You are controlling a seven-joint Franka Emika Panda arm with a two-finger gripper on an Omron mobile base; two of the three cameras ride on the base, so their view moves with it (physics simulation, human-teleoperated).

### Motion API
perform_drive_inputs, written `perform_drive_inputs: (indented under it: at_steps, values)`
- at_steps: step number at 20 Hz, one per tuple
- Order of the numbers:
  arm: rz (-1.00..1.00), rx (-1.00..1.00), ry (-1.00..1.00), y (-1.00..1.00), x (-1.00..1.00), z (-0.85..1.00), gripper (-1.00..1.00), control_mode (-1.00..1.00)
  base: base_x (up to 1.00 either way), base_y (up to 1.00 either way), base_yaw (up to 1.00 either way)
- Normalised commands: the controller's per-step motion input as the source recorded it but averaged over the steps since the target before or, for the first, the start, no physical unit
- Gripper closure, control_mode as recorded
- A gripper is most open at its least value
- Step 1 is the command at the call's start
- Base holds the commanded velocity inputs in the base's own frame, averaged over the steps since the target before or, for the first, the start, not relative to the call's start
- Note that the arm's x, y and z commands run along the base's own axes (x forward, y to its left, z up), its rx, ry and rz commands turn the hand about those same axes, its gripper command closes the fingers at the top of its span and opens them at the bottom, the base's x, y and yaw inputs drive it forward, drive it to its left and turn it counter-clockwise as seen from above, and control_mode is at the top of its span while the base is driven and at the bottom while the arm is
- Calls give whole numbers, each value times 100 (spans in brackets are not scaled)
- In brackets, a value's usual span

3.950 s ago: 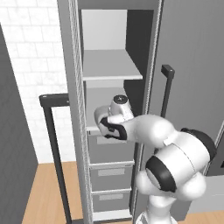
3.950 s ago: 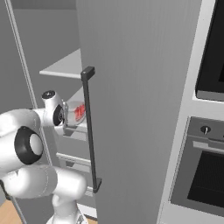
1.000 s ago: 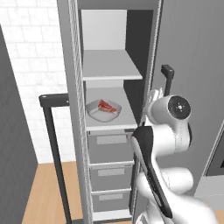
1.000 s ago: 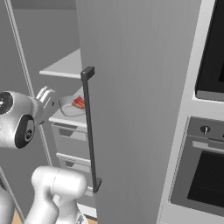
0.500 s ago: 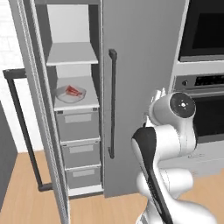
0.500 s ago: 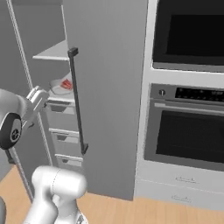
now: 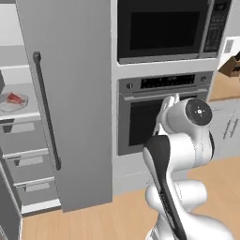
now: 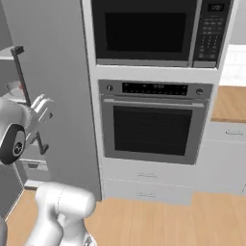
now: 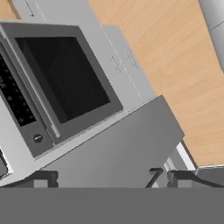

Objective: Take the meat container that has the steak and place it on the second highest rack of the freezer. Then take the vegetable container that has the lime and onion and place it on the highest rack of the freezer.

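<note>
Heading for the vegetable container next, with the meat container (image 7: 12, 101) sitting on the freezer (image 7: 70, 93) shelf just left of the long dark bar handle (image 7: 46, 108), red marbled steak (image 7: 15, 98) lying inside its shallow, thin-walled clear tub. Riding folded beside the black-glass wall oven (image 7: 140, 119), right of the freezer door, gripper (image 9: 109, 178) showing only two small dark tips at the hand view's bottom edge; impossible to tell whether jaws are released or clenched, though nothing visible between them. Judged best: keeping the arm tucked clear of the oven front and handle while the base drives, squaring up before reaching. Matte grey door, glossy oven glass, pale wood floor (image 8: 192, 218).
</note>
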Motion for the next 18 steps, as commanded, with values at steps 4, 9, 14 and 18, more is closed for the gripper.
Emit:
perform_drive_inputs:
  at_steps: [4, 9, 14, 18]
  values:
    - [0, 0, 0, 0, 0, 0, -100, 100, 99, -100, 0]
    - [0, 0, 0, 0, 0, 0, -100, 100, 30, -100, -29]
    - [0, 0, 0, 0, 0, 0, -100, 100, 2, -100, -50]
    - [0, 0, 0, 0, 0, 0, -100, 100, 98, -100, -7]
